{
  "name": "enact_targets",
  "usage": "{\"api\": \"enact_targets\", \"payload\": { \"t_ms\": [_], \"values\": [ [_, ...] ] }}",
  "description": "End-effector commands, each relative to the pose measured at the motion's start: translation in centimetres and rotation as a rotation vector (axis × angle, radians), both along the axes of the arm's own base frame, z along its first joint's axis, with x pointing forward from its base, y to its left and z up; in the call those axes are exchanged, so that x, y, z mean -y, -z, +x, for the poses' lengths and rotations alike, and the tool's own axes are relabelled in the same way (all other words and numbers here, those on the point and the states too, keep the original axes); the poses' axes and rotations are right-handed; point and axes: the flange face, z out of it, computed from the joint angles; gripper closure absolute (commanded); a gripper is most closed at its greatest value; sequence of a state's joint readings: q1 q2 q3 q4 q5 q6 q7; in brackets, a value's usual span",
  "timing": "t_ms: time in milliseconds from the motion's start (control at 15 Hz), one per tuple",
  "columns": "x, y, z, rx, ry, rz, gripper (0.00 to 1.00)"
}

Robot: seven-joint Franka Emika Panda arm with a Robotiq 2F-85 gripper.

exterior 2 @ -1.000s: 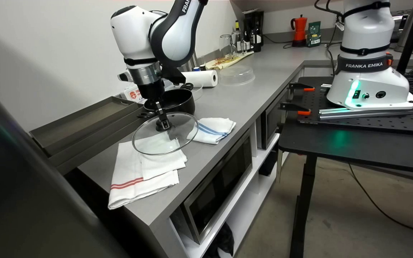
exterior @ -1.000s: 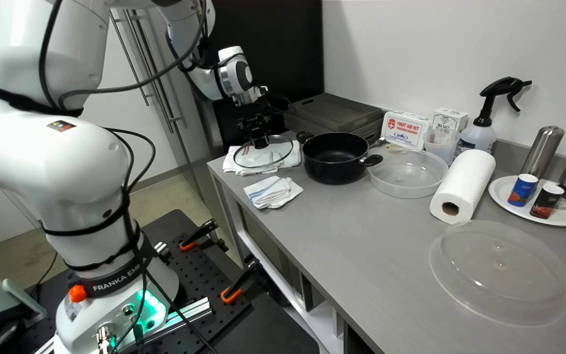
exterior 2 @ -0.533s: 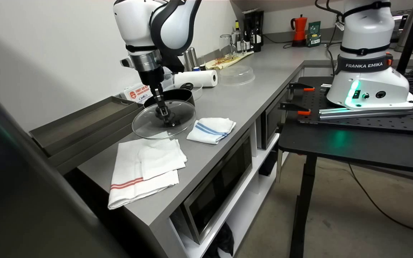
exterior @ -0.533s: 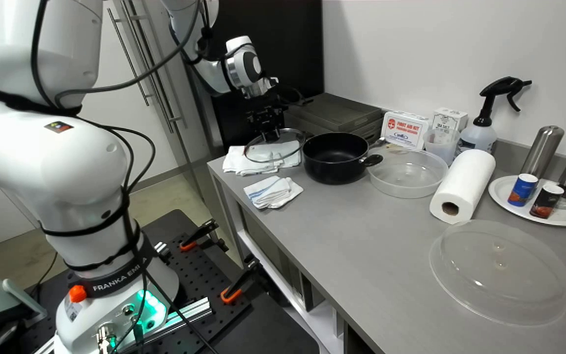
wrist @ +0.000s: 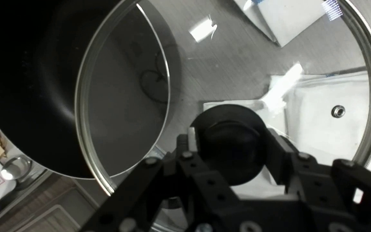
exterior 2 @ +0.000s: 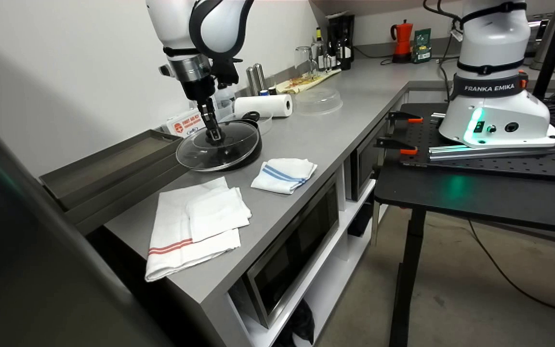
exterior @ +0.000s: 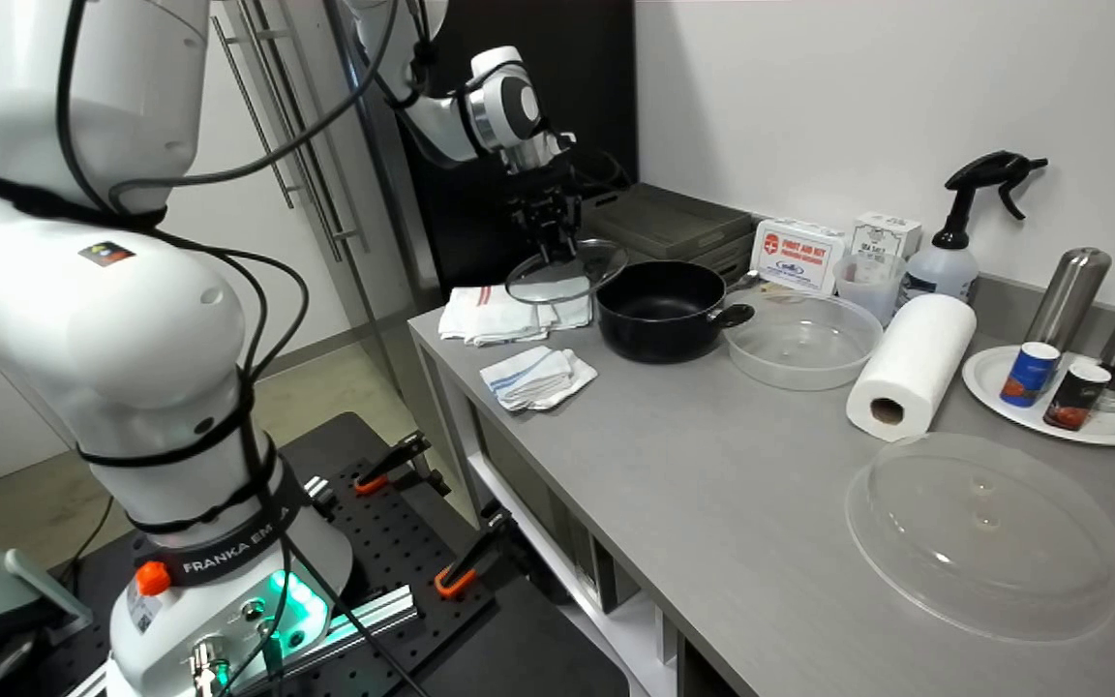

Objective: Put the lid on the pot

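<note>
Lid (exterior 2: 230, 152), clear glass w/ metal rim, hangs a bit tilted from the gripper (wrist: 232, 145); from where I stand, its fingers (wrist: 280, 154) are drawn in on the dark knob (wrist: 229, 153), gripping it. Seen from the wrist, the glass overlaps only one side of the black pot (exterior: 659, 339), rest over gray counter (exterior: 712, 465) & white towels (exterior 2: 198, 224). Can't tell if rims touch. Clear dish (exterior: 799, 376) just beside pot, paper roll (exterior: 911, 368) past that; blue-striped towel (exterior: 538, 378) folded nearby.
</note>
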State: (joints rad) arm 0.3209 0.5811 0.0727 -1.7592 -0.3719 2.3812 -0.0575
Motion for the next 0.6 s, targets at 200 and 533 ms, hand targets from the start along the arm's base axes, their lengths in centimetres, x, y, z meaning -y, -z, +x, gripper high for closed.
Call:
{"api": "enact_targets", "payload": {
  "t_ms": [200,533],
  "values": [
    [0.7,-2.5,3.4,0.006,0.075,0.001,0.75],
    [1.5,-2.5,4.7,0.008,0.106,0.002,0.75]
  ]
}}
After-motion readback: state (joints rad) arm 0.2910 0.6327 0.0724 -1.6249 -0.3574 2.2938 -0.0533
